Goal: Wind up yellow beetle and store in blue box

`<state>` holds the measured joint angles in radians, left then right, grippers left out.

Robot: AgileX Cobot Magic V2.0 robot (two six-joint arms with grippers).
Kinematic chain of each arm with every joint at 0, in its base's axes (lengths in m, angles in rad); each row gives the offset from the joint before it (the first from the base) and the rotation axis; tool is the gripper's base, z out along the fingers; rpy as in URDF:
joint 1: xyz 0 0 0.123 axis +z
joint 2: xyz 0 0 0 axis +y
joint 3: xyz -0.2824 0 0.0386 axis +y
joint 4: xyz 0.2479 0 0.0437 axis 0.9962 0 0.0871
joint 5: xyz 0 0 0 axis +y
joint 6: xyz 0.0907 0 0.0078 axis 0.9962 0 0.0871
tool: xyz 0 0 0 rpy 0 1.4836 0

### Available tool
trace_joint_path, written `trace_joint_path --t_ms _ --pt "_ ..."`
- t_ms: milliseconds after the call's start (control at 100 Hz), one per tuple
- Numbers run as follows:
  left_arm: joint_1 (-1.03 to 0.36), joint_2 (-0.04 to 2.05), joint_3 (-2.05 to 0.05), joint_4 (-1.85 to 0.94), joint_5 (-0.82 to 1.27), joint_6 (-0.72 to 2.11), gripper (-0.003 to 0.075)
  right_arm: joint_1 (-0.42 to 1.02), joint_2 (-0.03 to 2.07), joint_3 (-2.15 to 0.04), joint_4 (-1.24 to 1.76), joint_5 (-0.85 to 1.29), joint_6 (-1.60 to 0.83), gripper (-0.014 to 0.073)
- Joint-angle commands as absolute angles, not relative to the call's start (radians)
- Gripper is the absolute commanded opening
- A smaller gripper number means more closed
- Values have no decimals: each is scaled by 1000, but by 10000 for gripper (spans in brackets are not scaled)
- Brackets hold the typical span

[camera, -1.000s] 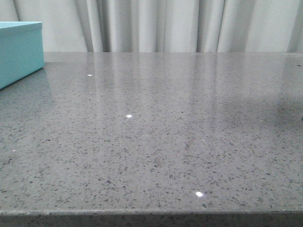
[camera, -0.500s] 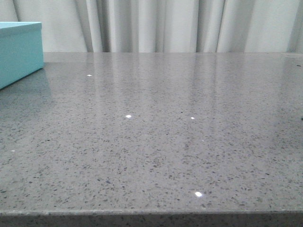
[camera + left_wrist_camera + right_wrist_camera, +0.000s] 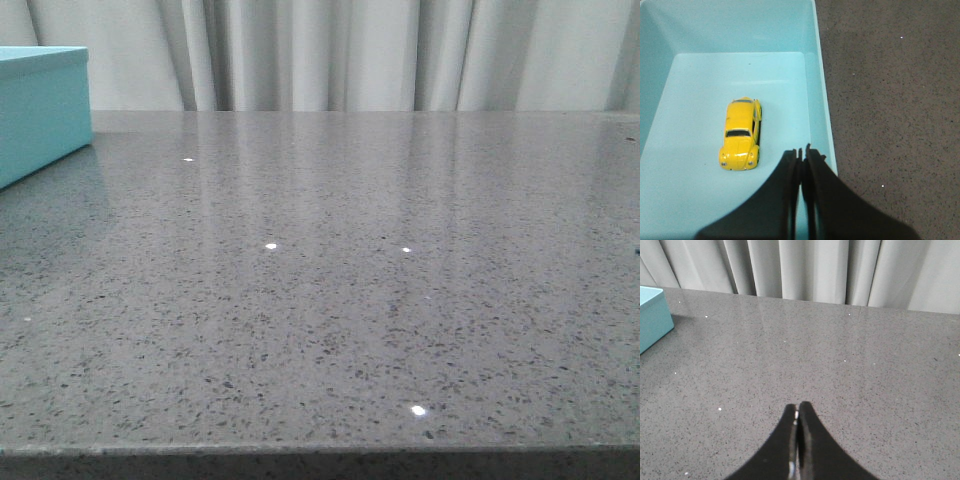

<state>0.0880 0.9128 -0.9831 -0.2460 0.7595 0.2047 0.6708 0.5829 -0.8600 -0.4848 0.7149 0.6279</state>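
Observation:
The yellow beetle [image 3: 740, 135] lies on its wheels on the floor of the open blue box [image 3: 815, 80], seen in the left wrist view. My left gripper [image 3: 802, 150] is shut and empty, above the box's inside near one long wall, beside the car and apart from it. The blue box also shows at the far left of the front view [image 3: 40, 110] and in the right wrist view [image 3: 652, 315]. My right gripper [image 3: 798, 406] is shut and empty over the bare grey table. Neither gripper shows in the front view.
The grey speckled table [image 3: 330, 280] runs back to a pale curtain [image 3: 330, 50]. Its front edge lies along the bottom of the front view. The box stands at the table's left side.
A dark shadow at the right edge of the front view has faded away. Nothing else on the table has moved.

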Motion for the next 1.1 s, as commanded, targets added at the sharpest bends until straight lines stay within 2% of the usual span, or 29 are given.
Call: trace_joint_path --t_ms 0,210,500,750,1090 --pt "88 829 -922 -274 627 206 -18 671 546 -843 -531 621 618 -60" --pt "88 637 -716 -274 533 206 -18 671 459 -758 -554 569 618 -69" --pt "88 425 -522 -277 508 206 -18 671 320 -629 -624 500 618 -69" --pt "88 288 -442 -293 501 206 -18 671 190 -554 -624 500 618 -69" --pt "88 274 -433 -314 505 206 -18 671 167 -551 -624 513 618 -69"
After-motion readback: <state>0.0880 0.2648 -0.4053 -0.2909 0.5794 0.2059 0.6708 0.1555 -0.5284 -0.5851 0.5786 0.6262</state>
